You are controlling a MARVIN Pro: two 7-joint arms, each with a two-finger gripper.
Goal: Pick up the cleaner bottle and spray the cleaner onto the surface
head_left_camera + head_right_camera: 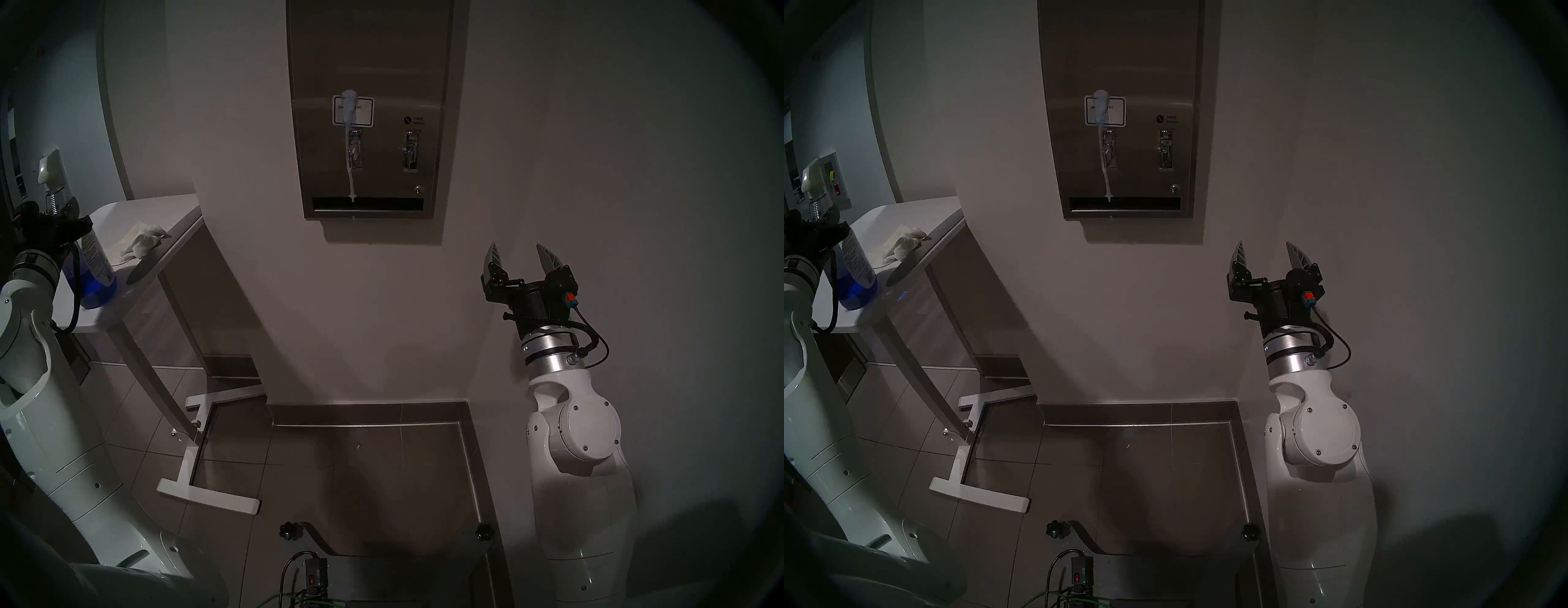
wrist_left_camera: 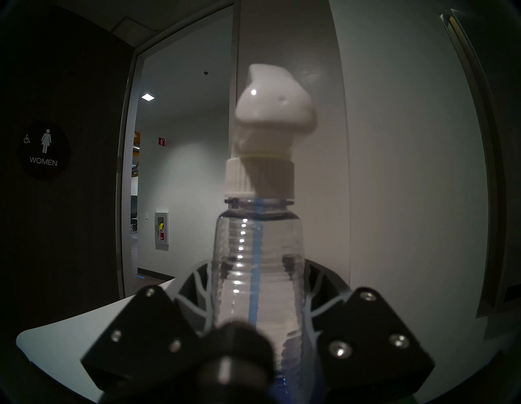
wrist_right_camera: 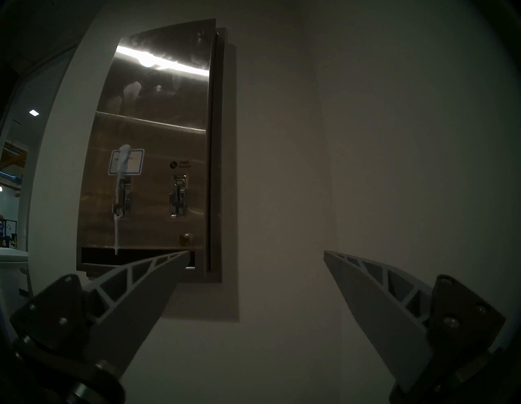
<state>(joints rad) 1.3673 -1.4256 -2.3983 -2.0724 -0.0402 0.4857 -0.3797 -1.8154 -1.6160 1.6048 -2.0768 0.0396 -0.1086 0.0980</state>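
Washroom corner: pale wall, grey tiled floor, open doorway at the left with a "WOMEN" sign [image 2: 43, 151] on the dark door.

Dispenser [image 1: 369, 63]: brushed steel, fixed to the wall, upper centre of the head views. Bears a blue-bordered label [image 1: 365, 111], two coin mechanisms, a small lock and a bottom slot [image 1: 368, 204]. A white foam streak [image 1: 350, 140] runs from the label over the left mechanism down to the slot lip; reads as cleaner already applied, running down under its own weight.

Table [image 1: 169, 212]: white, on a white frame, set against the wall corner at far left, well apart from the dispenser. Carries a crumpled white cloth [image 1: 142, 243], probably laid ready for wiping.

Bottle [image 1: 95, 259]: clear, blue liquid in the lower part, white label, white spray head [image 2: 275, 104]. Upright at the table's near end; whether its base rests on the top cannot be told.

Left gripper [image 2: 258, 287]: clamped round the bottle's ribbed upper body below the collar. The grip is high, likely to keep the bottle upright with the head free.

Right gripper [image 1: 521, 259]: jaws spread wide, empty, pointing up toward the wall below and right of the dispenser, touching nothing. Probably kept clear of the steel front.

Status, judged: spraying appears done; bottle back at the table.
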